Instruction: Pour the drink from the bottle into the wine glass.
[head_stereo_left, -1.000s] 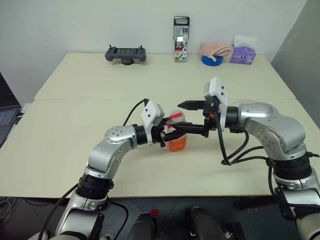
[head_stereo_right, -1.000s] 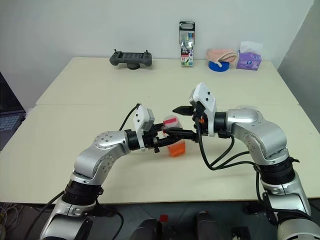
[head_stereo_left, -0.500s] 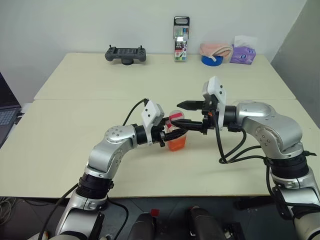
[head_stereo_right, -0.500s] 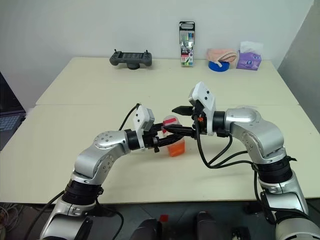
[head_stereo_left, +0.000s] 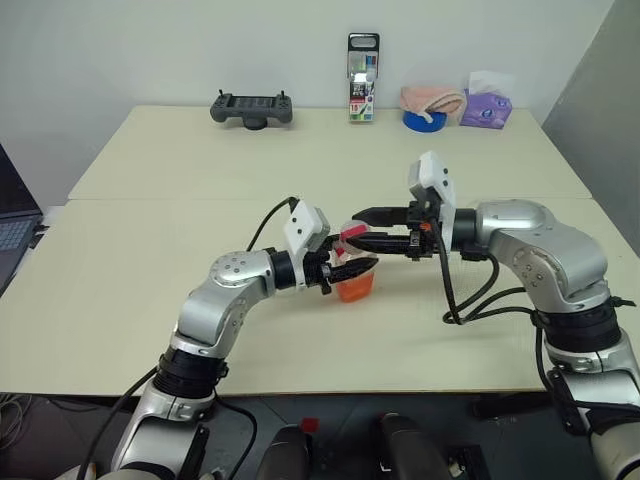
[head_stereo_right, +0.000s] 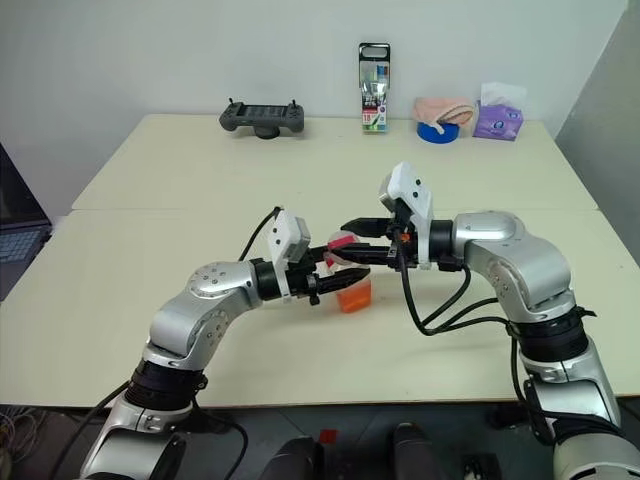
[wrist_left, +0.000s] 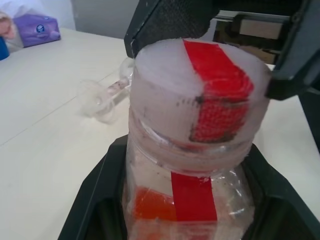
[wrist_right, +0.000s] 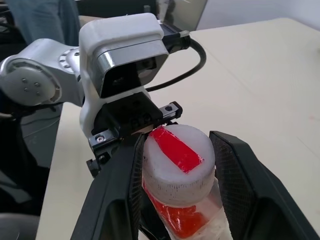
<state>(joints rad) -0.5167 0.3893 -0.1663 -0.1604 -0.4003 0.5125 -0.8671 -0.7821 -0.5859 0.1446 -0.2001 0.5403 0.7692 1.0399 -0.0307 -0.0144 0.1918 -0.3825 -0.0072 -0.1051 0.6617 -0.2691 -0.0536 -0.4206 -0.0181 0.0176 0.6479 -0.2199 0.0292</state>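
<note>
Between the right end effector's (wrist_right: 177, 165) fingers sits the bottle's (head_stereo_left: 354, 278) cap (wrist_right: 179, 163), squeezed; left end effector (head_stereo_left: 345, 270) grips the bottle.

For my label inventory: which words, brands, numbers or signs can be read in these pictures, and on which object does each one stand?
None can be read.
Tall black-topped marker pack: print too small.
Purple tissue pack: print blurred.
Small clear plastic bottle: plain red strip, no letters.
Black handheld controller: no legible marking.

Beige table (head_stereo_left: 150, 300): controller (head_stereo_left: 251, 108), marker pack (head_stereo_left: 362, 78), tissue pack (head_stereo_left: 486, 107).
</note>
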